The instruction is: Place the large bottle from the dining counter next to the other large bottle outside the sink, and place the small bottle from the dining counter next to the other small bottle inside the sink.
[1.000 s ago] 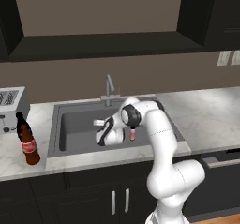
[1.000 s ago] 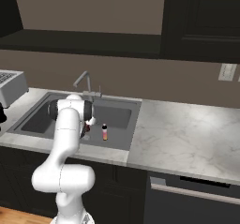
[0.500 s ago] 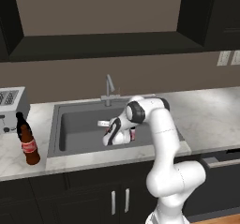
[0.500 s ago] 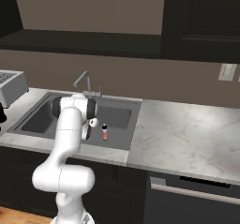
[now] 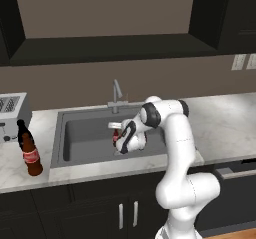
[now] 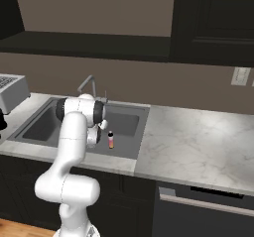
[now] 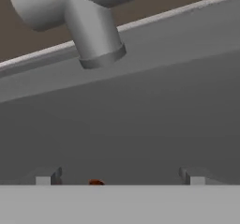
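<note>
The small cola bottle (image 6: pixel 110 140) stands upright on the sink (image 5: pixel 80 133) floor, and the gripper (image 5: pixel 118 144) hangs just to the right of it with jaws spread wide, holding nothing. The placing step looks done; next the arm should keep drawing back to the right, clear of the faucet (image 5: pixel 116 94) and the basin's front wall. The large cola bottle (image 5: pixel 30 154) stands on the tabletop (image 5: pixel 225 128) left of the sink.

Sink (image 5: pixel 85 133) is matt grey steel; faucet (image 5: pixel 116 94) smooth chrome. Table (image 6: pixel 198 147) is pale veined marble, slightly glossy. Large bottle (image 5: pixel 31 155) is glossy dark-brown with red label.
</note>
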